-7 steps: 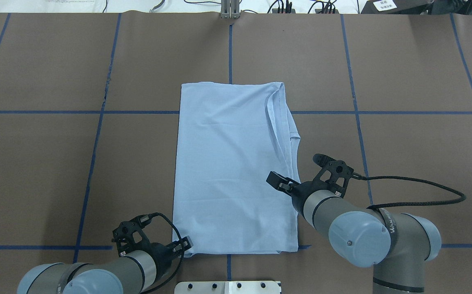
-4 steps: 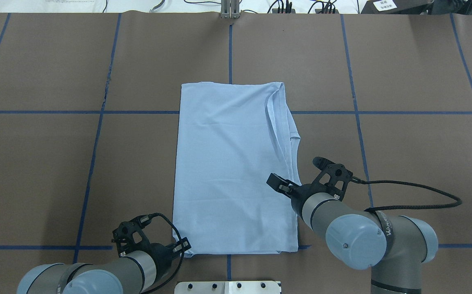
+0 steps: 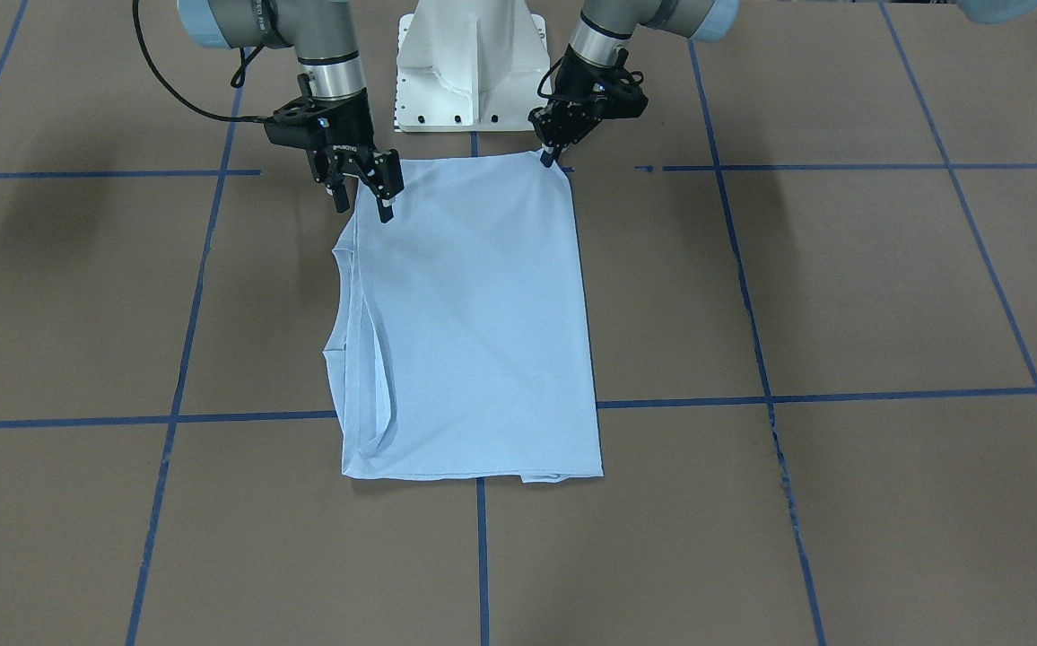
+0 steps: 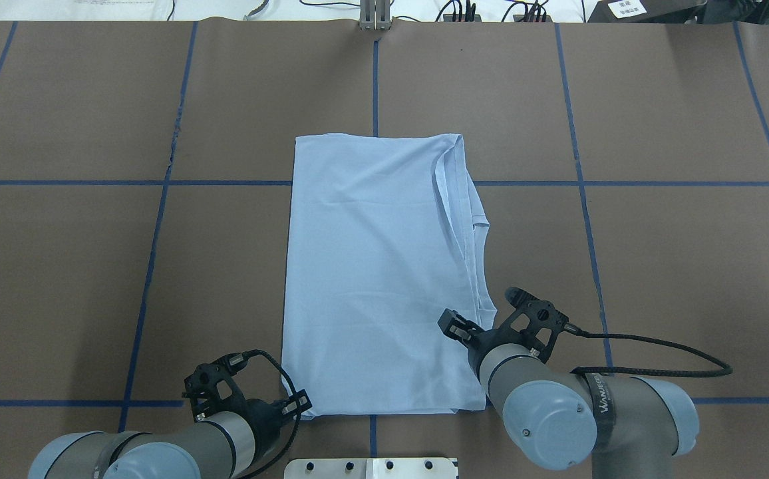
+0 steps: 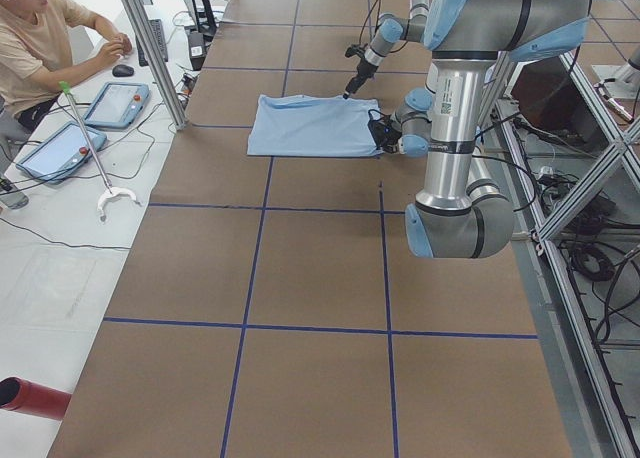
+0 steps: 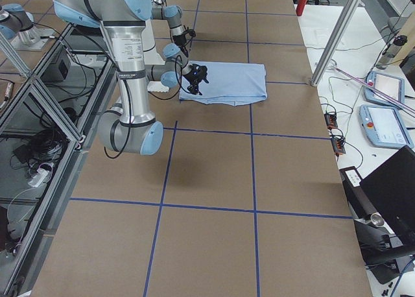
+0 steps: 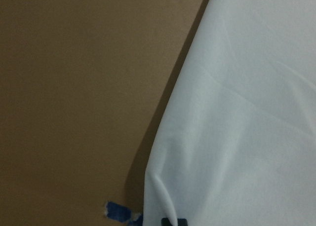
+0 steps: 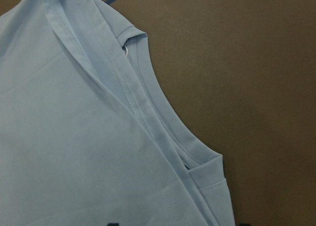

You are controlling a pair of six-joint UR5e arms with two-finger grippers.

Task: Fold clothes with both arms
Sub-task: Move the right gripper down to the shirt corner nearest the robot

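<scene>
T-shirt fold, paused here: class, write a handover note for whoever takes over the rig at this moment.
Left gripper: shut on the T-shirt's near left corner.
Right gripper: open, above the near right edge, holding nothing.
T-shirt: flat on the table, a long rectangle.
Done: lengthwise fold.
Left: probably grasp the near right corner, then both arms fold the near end over to the far end.

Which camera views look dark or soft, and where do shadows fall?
Left wrist view: dim and soft, T-shirt casting a dark shadow along its edge. Right wrist view: sharper, stitching readable. Front-facing view: even light, soft blurred shadows on the table.
</scene>
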